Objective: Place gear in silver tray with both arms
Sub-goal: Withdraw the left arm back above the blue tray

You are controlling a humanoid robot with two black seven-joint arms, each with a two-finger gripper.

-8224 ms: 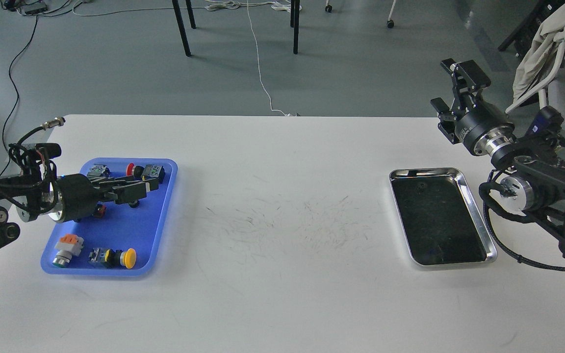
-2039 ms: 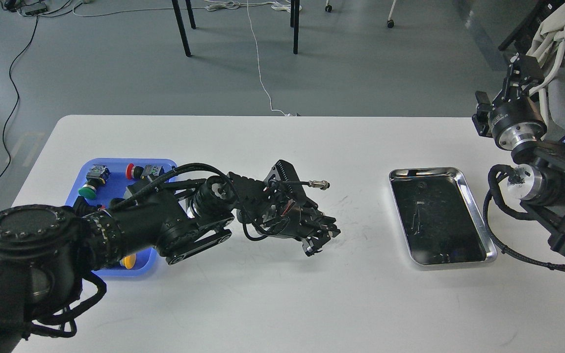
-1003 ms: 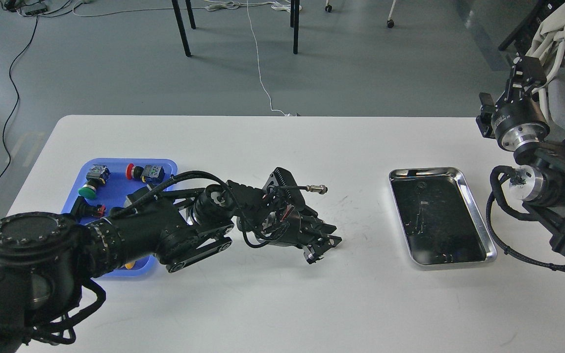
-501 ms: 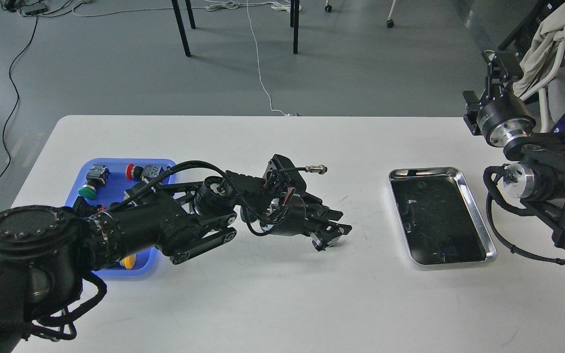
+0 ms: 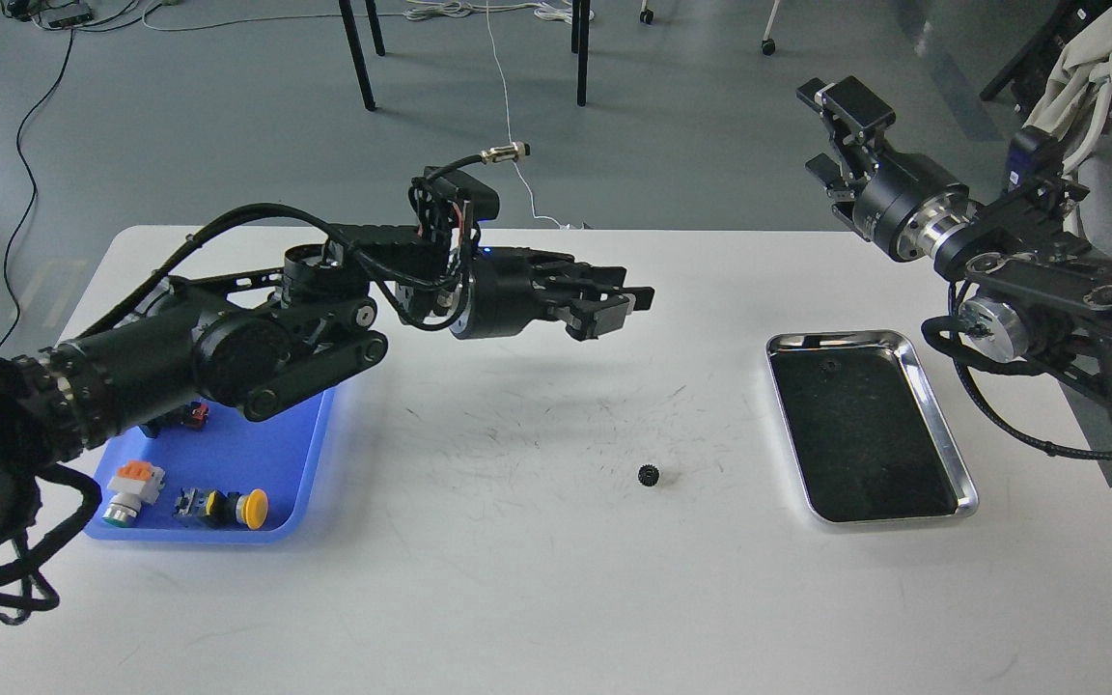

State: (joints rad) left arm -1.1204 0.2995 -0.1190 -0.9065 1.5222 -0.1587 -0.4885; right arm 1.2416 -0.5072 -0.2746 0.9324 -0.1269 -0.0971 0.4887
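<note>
One small black toothed gear (image 5: 650, 475) sat on the white worktop (image 5: 537, 579), below and slightly right of the left end effector (image 5: 614, 304), whose fingers looked slightly spread and empty. One shiny rectangular silver tray (image 5: 942, 425) lay below the right end effector (image 5: 841, 121); couldn't tell its state.

You have a black gear (image 5: 650, 475) on the white table (image 5: 537, 598). The silver tray (image 5: 942, 417) has a dark bottom; the other tray (image 5: 300, 483) is blue.
</note>
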